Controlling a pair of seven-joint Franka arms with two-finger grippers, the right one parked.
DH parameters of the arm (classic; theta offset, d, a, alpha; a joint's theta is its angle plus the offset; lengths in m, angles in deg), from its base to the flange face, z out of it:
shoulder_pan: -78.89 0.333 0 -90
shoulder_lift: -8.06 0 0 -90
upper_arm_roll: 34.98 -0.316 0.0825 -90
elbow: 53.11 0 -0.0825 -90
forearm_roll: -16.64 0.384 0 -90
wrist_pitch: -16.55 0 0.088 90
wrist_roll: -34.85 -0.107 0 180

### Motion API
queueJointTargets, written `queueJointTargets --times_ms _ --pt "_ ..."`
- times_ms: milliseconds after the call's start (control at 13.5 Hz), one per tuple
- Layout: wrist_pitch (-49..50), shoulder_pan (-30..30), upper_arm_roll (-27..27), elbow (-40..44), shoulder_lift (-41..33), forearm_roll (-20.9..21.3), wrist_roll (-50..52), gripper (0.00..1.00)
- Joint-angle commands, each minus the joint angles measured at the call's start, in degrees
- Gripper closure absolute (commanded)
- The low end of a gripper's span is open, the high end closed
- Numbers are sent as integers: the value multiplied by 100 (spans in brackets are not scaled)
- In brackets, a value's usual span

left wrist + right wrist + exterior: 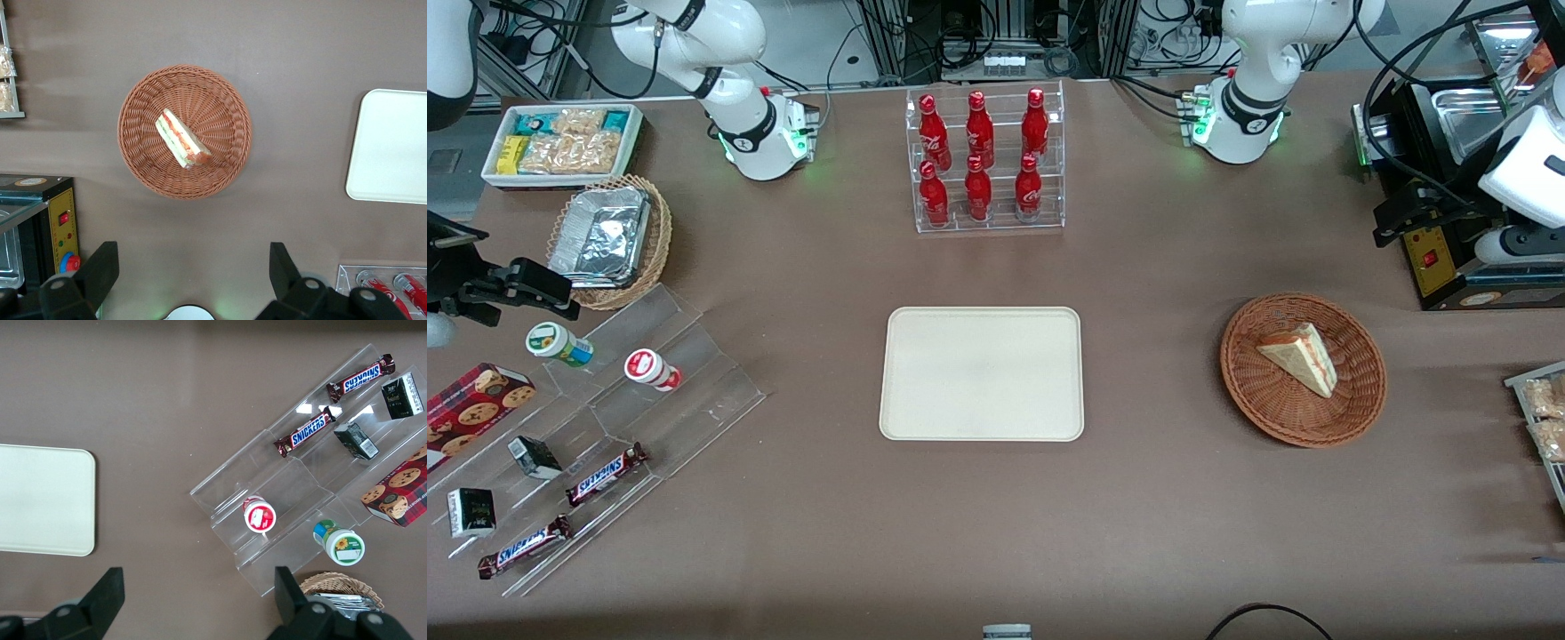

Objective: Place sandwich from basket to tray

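End effector (188, 273) is spread wide, holding nothing, high above the table (1156, 498), over bare surface just off the basket (185, 131) rim. In the front view the working arm sits at the far right edge of frame, so I can't read the fingers there. Sandwich (1302, 356) lies in the basket, lower right of centre in that frame, on its side, filling edge facing up in the wrist camera. Tray (982, 373) is mid-frame and bare, well apart from the basket. Nothing started yet: approach, grasp, carry and release are all pending. Risks as I see them: the wedge lies diagonal, so fingers not aligned across its faces could catch a corner and spin it. The bread looks soft; a hard squeeze may crush it or push filling out. Descending too deep would hit the wicker and drag the light basket. A low carry could clip the basket rim.
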Motion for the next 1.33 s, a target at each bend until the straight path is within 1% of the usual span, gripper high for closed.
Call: queueJointTargets --times_ms 0,296,444,593,741,889,1037,1259 --pt "29 119 -5 7 80 94 -12 0" --pt "-41 119 -391 -178 177 111 5 0" --pt "-189 119 -567 -397 177 111 92 0" --pt "-444 119 -629 -721 186 120 696 0" --pt "-821 119 -629 -1178 177 120 1050 0" --pt "-1059 119 -708 -1460 195 120 1549 0" --pt "-1690 119 -735 -1916 274 120 2034 0" --pt "-2902 128 -743 -2777 291 103 2412 0"
